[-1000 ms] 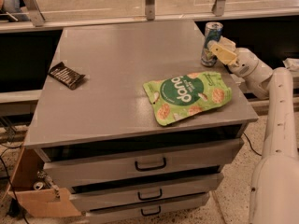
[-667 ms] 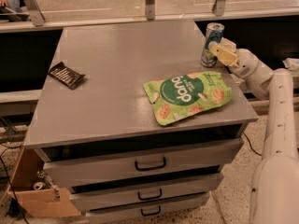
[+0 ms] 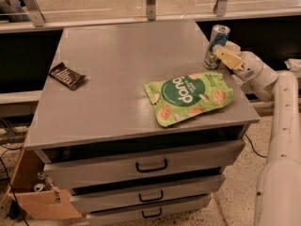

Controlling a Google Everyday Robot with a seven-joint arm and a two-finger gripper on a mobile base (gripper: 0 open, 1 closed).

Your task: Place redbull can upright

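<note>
The redbull can (image 3: 217,45) is blue and silver with a silver top. It stands upright near the right edge of the grey cabinet top (image 3: 122,79). My gripper (image 3: 225,55) is right beside the can on its right side, touching or nearly touching its lower half. My white arm comes in from the right.
A green snack pouch (image 3: 188,97) lies flat near the front right of the top, just in front of the can. A dark wrapped bar (image 3: 67,76) lies at the left. Drawers (image 3: 150,166) are below. A cardboard box (image 3: 35,197) sits on the floor at the left.
</note>
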